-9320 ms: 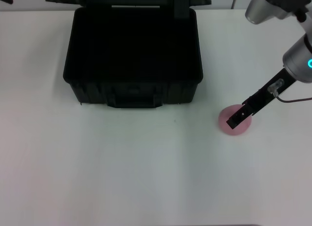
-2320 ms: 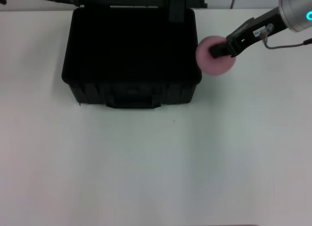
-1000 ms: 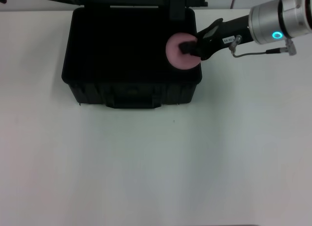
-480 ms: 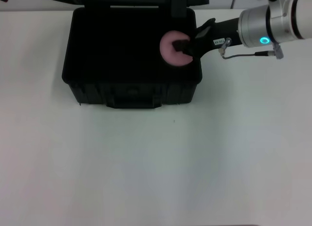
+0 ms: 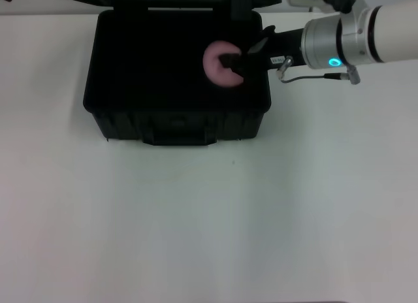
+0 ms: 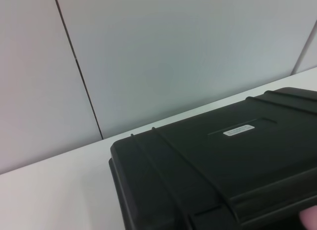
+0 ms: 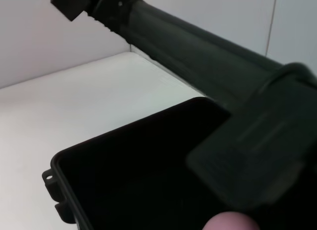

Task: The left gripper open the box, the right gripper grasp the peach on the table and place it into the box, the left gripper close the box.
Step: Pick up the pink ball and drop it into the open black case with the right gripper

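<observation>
The right gripper [image 5: 236, 60], slim and black, stays clamped on the round, matte pink peach [image 5: 220, 63], holding it over the dark hollow of the ribbed hard-plastic box [image 5: 117, 117]. Half a second earlier the fruit hung nearer the box's right wall, closer to the arm.
</observation>
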Available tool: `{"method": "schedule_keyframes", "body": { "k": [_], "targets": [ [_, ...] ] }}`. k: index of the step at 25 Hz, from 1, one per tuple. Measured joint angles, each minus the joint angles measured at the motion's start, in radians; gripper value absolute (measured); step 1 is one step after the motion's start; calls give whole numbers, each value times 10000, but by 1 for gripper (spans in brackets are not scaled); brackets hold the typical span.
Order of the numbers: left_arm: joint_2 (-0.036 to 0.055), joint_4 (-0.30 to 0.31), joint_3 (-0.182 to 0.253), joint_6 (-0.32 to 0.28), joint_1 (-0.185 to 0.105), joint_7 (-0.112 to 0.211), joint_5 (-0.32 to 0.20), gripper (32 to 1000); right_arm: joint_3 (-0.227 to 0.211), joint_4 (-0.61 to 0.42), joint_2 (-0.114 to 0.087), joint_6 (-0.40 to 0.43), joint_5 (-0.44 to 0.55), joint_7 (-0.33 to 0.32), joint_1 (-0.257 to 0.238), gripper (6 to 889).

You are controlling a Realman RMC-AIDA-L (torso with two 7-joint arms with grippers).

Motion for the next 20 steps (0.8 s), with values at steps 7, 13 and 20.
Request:
{"method": "schedule_keyframes", "body": {
  "k": [7,13,20],
  "targets": [
    [-10,0,12,0,-57,-6,3,404,-1098,224,45,-856,1051,-399,-4,100],
    [-16,0,6,0,-64,-11,6,404,-1617,423,49,-1273,1669,-626,-24,107],
    [-17,0,-15,0,-52,-6,1,405,-1625,452,54,-1289,1676,-630,-19,114]
  ]
}}
